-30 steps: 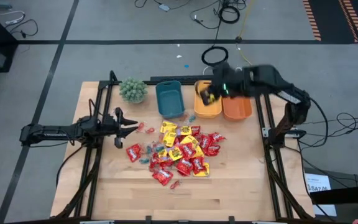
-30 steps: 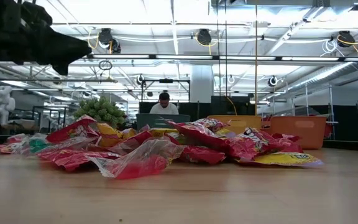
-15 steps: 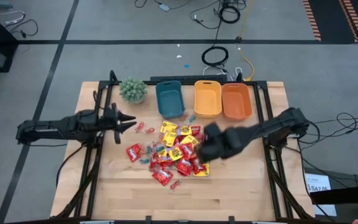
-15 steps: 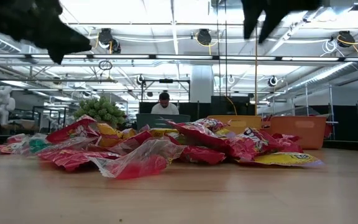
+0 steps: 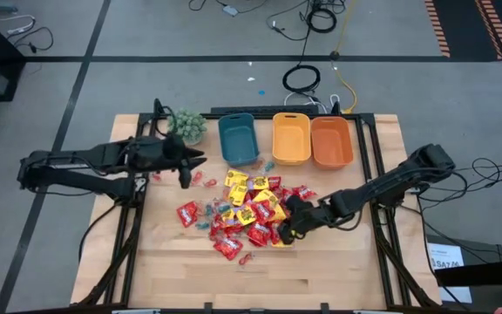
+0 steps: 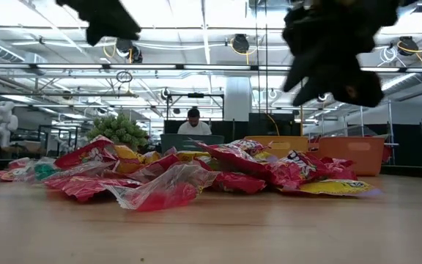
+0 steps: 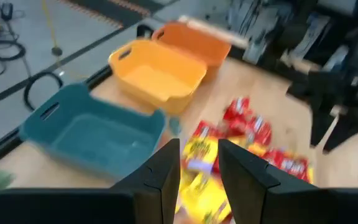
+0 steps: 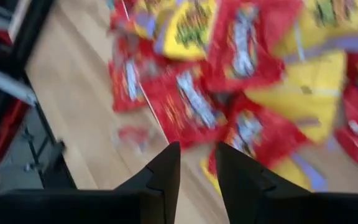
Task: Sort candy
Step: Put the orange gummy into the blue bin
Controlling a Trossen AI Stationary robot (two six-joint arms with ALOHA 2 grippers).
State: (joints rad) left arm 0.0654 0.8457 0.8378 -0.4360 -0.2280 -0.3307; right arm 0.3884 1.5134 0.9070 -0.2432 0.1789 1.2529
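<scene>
Red and yellow shiny candy packets (image 5: pixel 249 214) overlap – right gripper (image 8: pixel 197 163), narrow gap, nothing pinched, may snag two; left gripper (image 7: pixel 198 163) likewise empty, hovering

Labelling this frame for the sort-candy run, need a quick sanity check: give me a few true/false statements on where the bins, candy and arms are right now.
1. Three bins stand in a row at the table's far edge: teal bin, yellow bin, orange bin. True.
2. The candy pile sits inside the teal bin. False: it lies on the table, in front of the bins.
3. The right gripper is over the pile's right edge. True.
4. The left gripper is over the orange bin. False: it is near the plant, left of the teal bin.
5. All three bins look empty. True.
</scene>
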